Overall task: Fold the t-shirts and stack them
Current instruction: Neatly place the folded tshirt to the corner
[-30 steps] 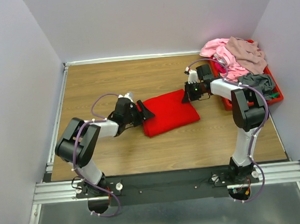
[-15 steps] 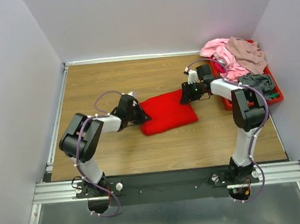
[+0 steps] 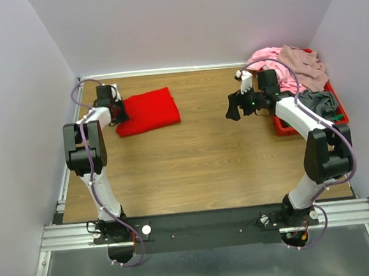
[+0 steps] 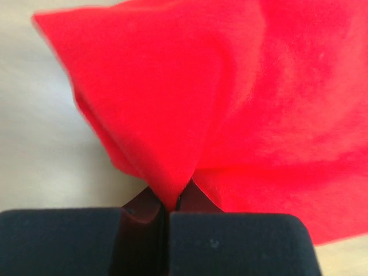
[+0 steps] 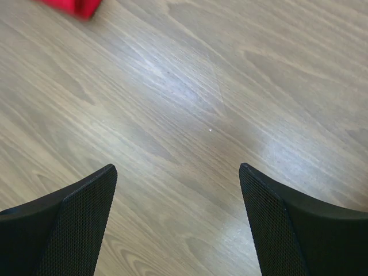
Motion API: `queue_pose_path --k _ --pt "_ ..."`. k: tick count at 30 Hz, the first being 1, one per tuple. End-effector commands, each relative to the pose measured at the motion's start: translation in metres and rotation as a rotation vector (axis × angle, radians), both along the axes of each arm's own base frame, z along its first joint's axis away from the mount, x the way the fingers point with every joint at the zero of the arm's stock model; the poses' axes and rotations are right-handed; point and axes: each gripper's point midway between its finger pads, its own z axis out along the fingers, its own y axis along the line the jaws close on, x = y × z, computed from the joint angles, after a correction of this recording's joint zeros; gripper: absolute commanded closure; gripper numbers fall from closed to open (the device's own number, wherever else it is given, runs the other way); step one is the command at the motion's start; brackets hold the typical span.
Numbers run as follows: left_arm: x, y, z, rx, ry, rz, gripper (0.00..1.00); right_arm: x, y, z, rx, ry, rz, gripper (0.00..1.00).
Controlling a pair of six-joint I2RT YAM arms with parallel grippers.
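Wooden table carrying a shirt and a tray.
The wood-grain table (image 3: 211, 155) bears a folded red t-shirt (image 3: 149, 110) near its far left corner and a red tray (image 3: 342, 107) at its far right edge, the two well apart.

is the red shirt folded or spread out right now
Folded. The red t-shirt lies as a compact, roughly rectangular bundle, no sleeves spread out. The left gripper is shut on its edge.

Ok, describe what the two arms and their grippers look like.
The left arm and right arm have chunky black joint housings and white links, with purple cables looped alongside. The left gripper and right gripper are black; the right's fingers show fine mesh-textured faces.
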Motion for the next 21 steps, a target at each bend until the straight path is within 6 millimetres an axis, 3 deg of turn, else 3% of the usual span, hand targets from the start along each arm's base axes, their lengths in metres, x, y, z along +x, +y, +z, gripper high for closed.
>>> queue_pose_path --k 1,2,3,4,5,7,8,9,10,11,14,15,16,18,21 --pt "-0.008 0.068 -0.037 0.158 0.155 -0.01 1.0 -0.017 0.005 0.005 0.046 0.009 0.076 0.07" --pt "-0.007 0.077 -0.04 0.163 0.171 0.003 1.0 -0.018 0.007 0.007 0.054 0.01 0.081 0.07" --pt "0.01 0.091 -0.029 0.198 0.139 0.037 1.0 -0.02 0.008 0.009 0.066 0.012 0.091 0.07" --pt "0.012 0.098 -0.039 0.208 0.16 0.044 1.0 -0.021 0.009 0.011 0.073 0.007 0.097 0.07" --pt "0.023 0.116 -0.028 0.244 0.15 0.076 1.0 -0.024 0.011 0.016 0.083 0.001 0.109 0.07" --pt "0.02 0.128 -0.045 0.25 0.228 0.09 1.0 -0.026 0.012 0.021 0.088 -0.014 0.121 0.07" --pt "0.035 0.15 -0.03 0.309 0.203 0.135 1.0 -0.027 0.012 0.026 0.093 -0.023 0.125 0.07" --pt "0.038 0.157 -0.031 0.324 0.218 0.142 1.0 -0.027 0.012 0.027 0.094 -0.029 0.126 0.07" --pt "0.037 0.163 -0.044 0.34 0.254 0.144 1.0 -0.027 0.012 0.03 0.094 -0.038 0.131 0.07" --pt "0.043 0.178 -0.033 0.378 0.253 0.165 1.0 -0.028 0.011 0.032 0.094 -0.043 0.134 0.07" --pt "0.047 0.194 -0.039 0.413 0.284 0.168 1.0 -0.029 0.012 0.033 0.097 -0.046 0.141 0.07" --pt "0.06 0.204 -0.024 0.433 0.245 0.191 1.0 -0.03 0.012 0.033 0.1 -0.044 0.143 0.07" --pt "0.059 0.213 -0.031 0.436 0.261 0.203 1.0 -0.03 0.012 0.032 0.102 -0.041 0.143 0.07" --pt "0.07 0.221 -0.02 0.44 0.218 0.224 0.99 -0.031 0.013 0.032 0.108 -0.037 0.148 0.07" --pt "0.075 0.23 -0.017 0.445 0.197 0.26 0.79 -0.031 0.013 0.032 0.107 -0.036 0.15 0.07"
